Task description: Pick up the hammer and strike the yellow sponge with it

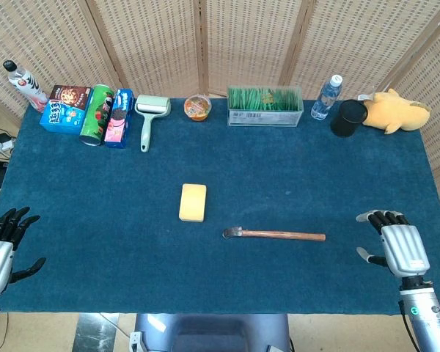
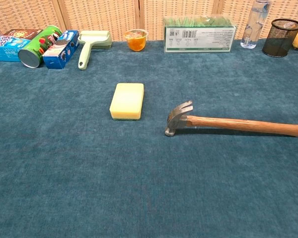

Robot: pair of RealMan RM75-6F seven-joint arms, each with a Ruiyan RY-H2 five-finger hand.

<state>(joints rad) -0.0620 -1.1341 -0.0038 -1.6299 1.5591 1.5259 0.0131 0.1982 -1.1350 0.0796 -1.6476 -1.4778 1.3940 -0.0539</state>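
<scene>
Both robot hands are hanging out at the near edge of the blue felt tabletop (image 1: 293, 169): left hand (image 1: 1, 249) at the left corner, right hand (image 1: 400, 246) at the right, fingers spread, holding nothing. Wooden-handled steel claw hammer (image 2: 228, 122) is lying flat near the middle, head pointing toward the yellow rectangular sponge (image 2: 127, 100) sitting just beside it, not touching.

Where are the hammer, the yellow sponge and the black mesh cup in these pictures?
hammer (image 2: 241, 124): chest view, middle of the wooden handle.
yellow sponge (image 2: 127, 100): chest view, centre of its top face.
black mesh cup (image 2: 281, 37): chest view, its front wall.
</scene>
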